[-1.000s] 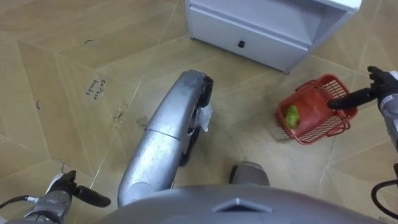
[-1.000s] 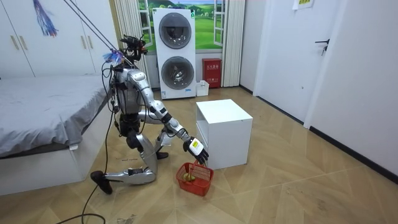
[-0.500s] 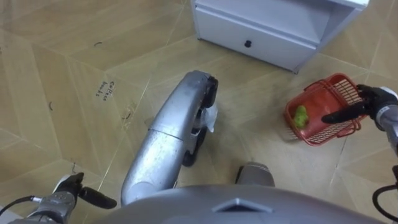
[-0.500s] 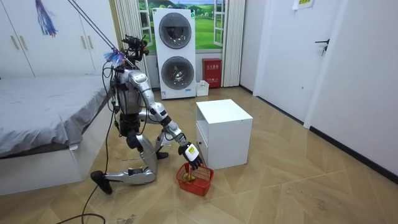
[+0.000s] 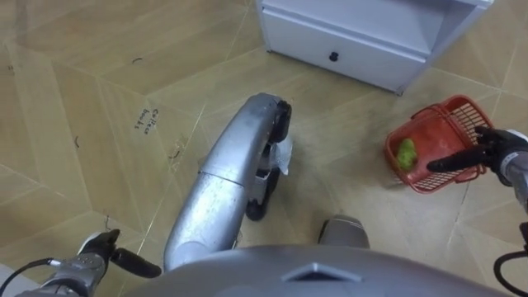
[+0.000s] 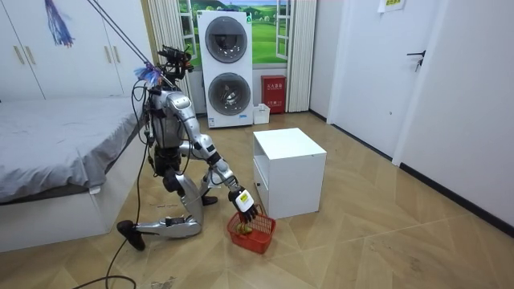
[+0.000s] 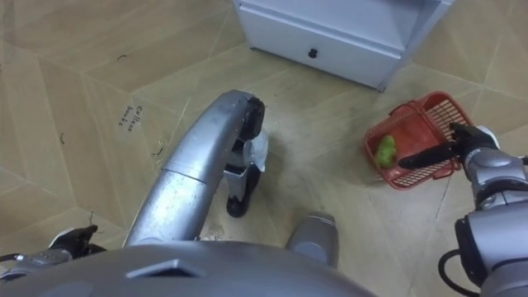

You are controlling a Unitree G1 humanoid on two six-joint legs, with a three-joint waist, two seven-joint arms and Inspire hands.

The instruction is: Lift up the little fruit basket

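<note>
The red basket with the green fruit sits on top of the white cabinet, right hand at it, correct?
No: the room view shows the red basket on the floor beside the white cabinet. The green fruit is in it, the right hand at it.

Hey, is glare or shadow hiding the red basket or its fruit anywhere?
Left eye view: no glare, the green fruit shows plainly, the right hand crosses the rim of the basket. Room view: evenly lit, the hand overlaps the basket.
</note>
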